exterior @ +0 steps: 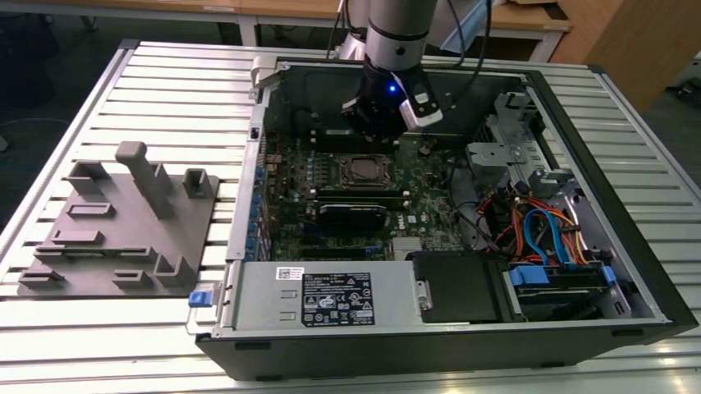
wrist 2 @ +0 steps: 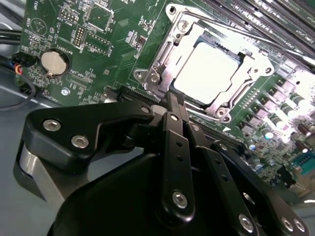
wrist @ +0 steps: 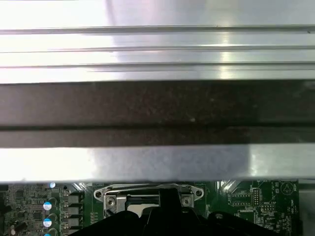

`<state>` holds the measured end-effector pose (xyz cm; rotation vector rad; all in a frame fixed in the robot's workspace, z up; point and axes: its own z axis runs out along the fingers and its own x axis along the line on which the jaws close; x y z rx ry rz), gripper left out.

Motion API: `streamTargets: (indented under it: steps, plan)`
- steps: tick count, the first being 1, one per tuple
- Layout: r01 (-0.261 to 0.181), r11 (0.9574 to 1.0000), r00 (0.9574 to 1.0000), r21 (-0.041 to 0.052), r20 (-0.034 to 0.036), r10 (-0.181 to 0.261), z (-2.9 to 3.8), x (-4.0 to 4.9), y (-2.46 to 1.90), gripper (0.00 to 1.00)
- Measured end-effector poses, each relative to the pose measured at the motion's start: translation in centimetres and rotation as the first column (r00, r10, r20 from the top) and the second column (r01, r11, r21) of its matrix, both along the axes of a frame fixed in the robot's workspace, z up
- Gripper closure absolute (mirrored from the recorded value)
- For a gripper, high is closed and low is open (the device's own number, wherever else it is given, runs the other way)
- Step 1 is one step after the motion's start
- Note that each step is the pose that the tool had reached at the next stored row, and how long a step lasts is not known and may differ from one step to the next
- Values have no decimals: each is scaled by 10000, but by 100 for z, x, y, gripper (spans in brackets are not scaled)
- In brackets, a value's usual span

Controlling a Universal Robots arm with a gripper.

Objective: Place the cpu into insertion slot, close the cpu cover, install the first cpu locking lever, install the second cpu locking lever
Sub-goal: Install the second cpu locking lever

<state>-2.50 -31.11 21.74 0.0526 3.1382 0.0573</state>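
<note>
The cpu (wrist 2: pixel 206 73) lies flat in the insertion slot (wrist 2: pixel 178 23), its silvery top catching bright light. The cpu cover (wrist 2: pixel 160 61) is down around it as a metal frame, with the chip showing through the window. My gripper (wrist 2: pixel 173 98) is shut, its black fingers pressed together with nothing between them, the tips just beside the edge of the socket. In the exterior view the gripper (exterior: pixel 380 130) hangs inside the open case just behind the socket (exterior: pixel 362 170). In the first wrist view the gripper (wrist: pixel 167 199) overlaps the socket frame (wrist: pixel 113 194).
Long black memory slots (wrist 2: pixel 256 19) run beside the socket, and a coin battery (wrist 2: pixel 54 62) sits on the board. The case wall (wrist: pixel 157 113) rises close behind. A power supply (exterior: pixel 323 300), coloured cables (exterior: pixel 537 230) and a grey fixture block (exterior: pixel 121 222) are also present.
</note>
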Motion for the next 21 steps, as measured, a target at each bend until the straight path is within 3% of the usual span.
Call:
streamTargets:
  steps: [7,10,21]
  plan:
    - [0,10000,10000,-55,0,0,32,0,-6,90]
    - [0,10000,10000,-77,0,0,31,0,-36,90]
    - [0,10000,10000,-81,0,0,31,0,-40,90]
